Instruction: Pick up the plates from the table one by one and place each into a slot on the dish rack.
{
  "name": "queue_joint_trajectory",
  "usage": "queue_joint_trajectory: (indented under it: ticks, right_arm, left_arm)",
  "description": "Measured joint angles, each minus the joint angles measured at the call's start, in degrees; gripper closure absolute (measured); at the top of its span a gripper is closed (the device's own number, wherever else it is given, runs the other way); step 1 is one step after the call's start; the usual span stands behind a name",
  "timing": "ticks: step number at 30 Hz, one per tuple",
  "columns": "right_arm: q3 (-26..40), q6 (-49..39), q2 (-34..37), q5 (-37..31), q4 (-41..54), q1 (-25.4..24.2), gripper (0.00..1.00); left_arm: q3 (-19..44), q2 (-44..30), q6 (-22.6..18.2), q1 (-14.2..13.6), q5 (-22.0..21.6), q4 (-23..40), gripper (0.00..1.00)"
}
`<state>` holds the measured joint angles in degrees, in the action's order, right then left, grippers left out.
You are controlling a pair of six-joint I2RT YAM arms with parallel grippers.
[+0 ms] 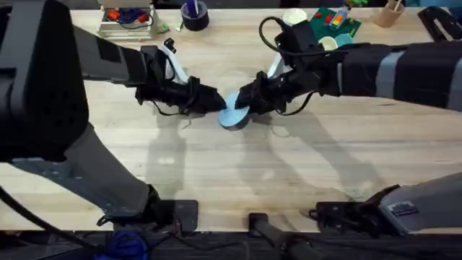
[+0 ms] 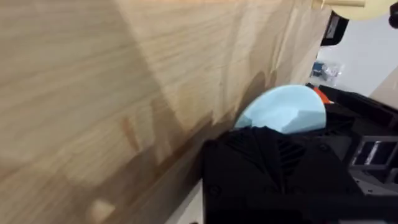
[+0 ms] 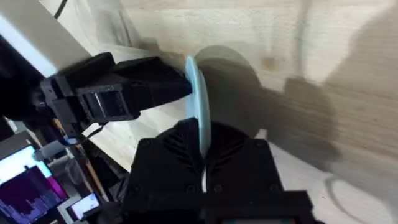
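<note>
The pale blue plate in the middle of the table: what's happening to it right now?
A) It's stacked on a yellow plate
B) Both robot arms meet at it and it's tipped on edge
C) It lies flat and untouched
B: in the overhead view the left gripper and right gripper meet at the blue plate, which the right wrist view shows edge-on above the table.

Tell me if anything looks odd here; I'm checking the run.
The pale blue plate is held on edge above the table, pinched between both end effectors: left and right. Two arms on one plate is unusual.
</note>
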<state>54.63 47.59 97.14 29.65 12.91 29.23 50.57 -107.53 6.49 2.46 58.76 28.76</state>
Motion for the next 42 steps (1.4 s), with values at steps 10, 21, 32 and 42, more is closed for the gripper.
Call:
queue_joint_trajectory:
  ticks: [10, 21, 32, 42]
  right_arm:
    - [2.27, -8.44, -1.82, -0.89, 11.00, -0.30, 0.970]
    - [13.51, -22.86, -5.34, -16.49, 37.02, -0.57, 0.969]
    - [28.56, -34.84, -12.01, -31.35, 54.59, -0.66, 0.969]
    - [38.79, -44.10, -14.60, -40.94, 61.67, -0.66, 0.969]
  left_arm:
    - [0.95, 0.82, -7.34, -0.55, -2.94, 8.43, 0.959]
    - [4.86, 15.84, -12.46, -0.70, -21.83, 22.24, 0.960]
    - [5.32, 39.27, -11.77, -0.70, -30.64, 28.84, 0.959]
    - [16.51, 50.60, -9.40, -0.70, -36.90, 39.79, 0.961]
